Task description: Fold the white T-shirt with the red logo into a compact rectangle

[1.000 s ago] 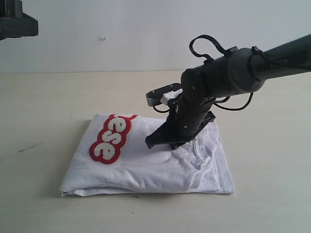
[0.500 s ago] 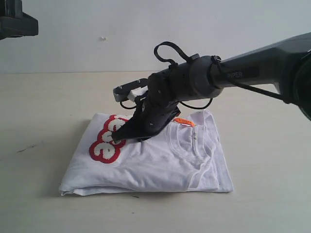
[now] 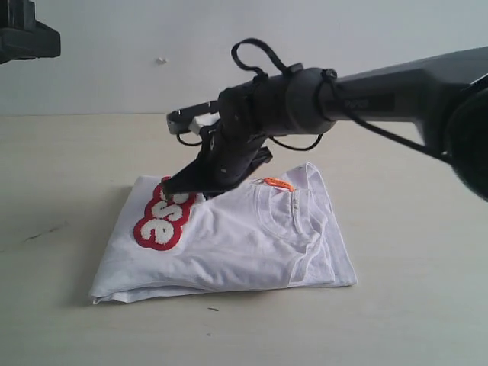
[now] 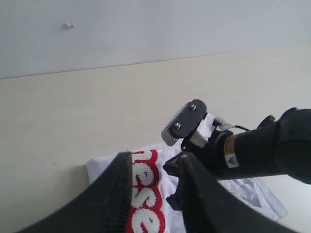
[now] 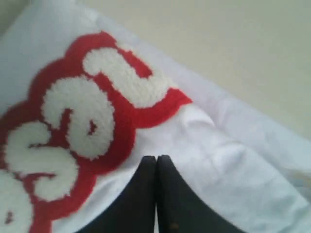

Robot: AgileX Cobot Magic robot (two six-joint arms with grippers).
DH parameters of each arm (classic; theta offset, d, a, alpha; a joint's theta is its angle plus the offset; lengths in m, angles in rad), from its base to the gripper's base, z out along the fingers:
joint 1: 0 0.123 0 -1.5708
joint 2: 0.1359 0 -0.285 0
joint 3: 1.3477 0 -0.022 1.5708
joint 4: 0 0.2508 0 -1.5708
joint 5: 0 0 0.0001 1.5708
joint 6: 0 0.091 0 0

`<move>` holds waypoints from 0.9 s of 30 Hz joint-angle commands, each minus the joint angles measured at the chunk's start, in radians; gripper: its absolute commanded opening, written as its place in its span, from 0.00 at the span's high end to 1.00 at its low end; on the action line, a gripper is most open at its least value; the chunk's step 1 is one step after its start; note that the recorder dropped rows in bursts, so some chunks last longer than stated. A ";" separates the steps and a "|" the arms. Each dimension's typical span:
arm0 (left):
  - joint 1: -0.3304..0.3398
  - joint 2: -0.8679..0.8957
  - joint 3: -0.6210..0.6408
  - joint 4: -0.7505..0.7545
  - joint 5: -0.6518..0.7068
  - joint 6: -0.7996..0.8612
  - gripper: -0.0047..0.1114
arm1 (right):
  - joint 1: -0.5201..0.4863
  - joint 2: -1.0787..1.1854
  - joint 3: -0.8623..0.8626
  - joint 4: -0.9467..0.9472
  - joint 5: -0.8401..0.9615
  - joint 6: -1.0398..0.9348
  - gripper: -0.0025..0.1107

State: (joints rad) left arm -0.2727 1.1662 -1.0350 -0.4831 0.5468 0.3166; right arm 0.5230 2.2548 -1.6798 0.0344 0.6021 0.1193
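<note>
Shirt: the folded white cotton T-shirt (image 3: 229, 252) is lying as a near-rectangle on the pale table (image 3: 412, 305), sliding slightly toward 9 o'clock.
Logo: the red fuzzy-lettered logo (image 3: 162, 217) is sitting at the bundle's 9 o'clock.
Right gripper (image 5: 156, 159): I'm sweeping it from the collar side onto the logo's far end, jaws clenched tip to tip; they are not pinching cloth.
Left gripper (image 4: 150, 160): hanging back at 10 o'clock, jaws spread and holding nothing.
Meaning: I'm reading this as a smoothing pass, with the folding nearly finished.

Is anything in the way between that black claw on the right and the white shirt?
Nothing visible does. The right gripper has its closed tips a little above the white T-shirt, right beside the red logo, with only bare cloth beneath them.
</note>
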 commanded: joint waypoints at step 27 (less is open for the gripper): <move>-0.007 -0.563 0.305 0.021 -0.131 0.023 0.96 | 0.001 -1.307 0.860 -0.014 -0.455 -0.014 0.98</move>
State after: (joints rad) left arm -0.2727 0.6642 -0.7631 -0.4687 0.4410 0.3344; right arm 0.5230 1.0562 -0.8699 0.0287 0.1770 0.1154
